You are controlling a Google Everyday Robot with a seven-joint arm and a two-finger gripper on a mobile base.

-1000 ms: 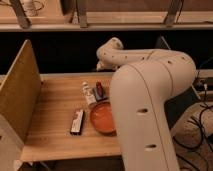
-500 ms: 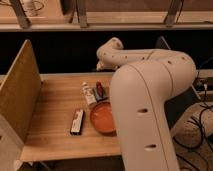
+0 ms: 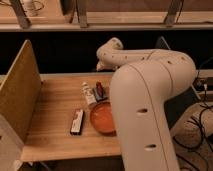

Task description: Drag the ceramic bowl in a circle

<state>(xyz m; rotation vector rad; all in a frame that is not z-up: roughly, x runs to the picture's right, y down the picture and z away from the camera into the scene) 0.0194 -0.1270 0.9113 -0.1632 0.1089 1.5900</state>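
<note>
- We see the gripper (image 3: 100,66) at the end of the pale arm (image 3: 131,56), hanging over the far edge of the table (image 3: 50,107). Its jaws stand wide apart and it holds nothing.
- The ceramic bowl (image 3: 102,118) lies well apart from the gripper, toward the near edge of the table. It sits flat on the wood with nothing touching it from above.
- Between gripper and bowl we find a white bottle (image 3: 89,94) lying on its side and a small red-topped item (image 3: 99,90) just beside it. Both are just beyond the bowl's far rim.
- The bowl's right side is hidden behind the robot's bulky body (image 3: 150,120), so we cannot tell how much table lies on that side.
- Just left of the bowl lies a dark flat packet (image 3: 77,122). Past it, bare wood runs to the upright board (image 3: 19,92) along the left edge.
- The near edge is close to the bowl's front rim, so there is little room there.
- Against the earlier frames we find nothing changed: arm, gripper, bowl and the small things all lie as they did.
</note>
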